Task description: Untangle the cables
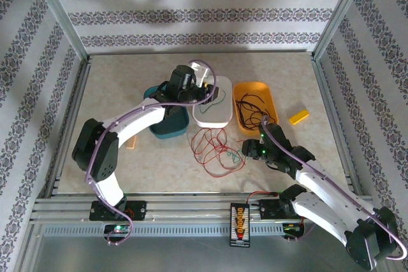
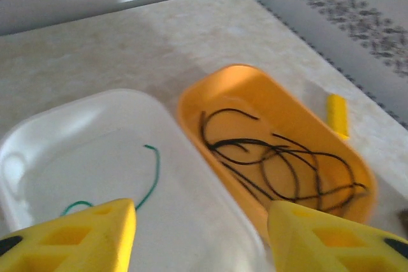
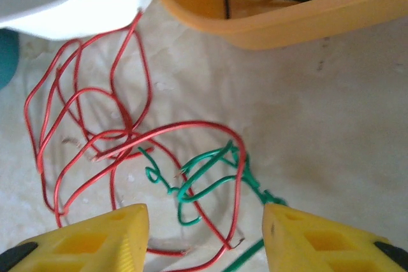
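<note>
Near three trays (image 1: pixel 210 121), red cables (image 3: pixel 185 124) sprawl on the table (image 1: pixel 127 87); left fingers (image 2: pixel 76 237) and right fingers (image 3: pixel 95 243) both gape empty.

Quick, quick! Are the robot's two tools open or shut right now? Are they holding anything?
Left tool: open, holding nothing, over the white tray.
Right tool: open, holding nothing, over the red cable and green cable.
</note>
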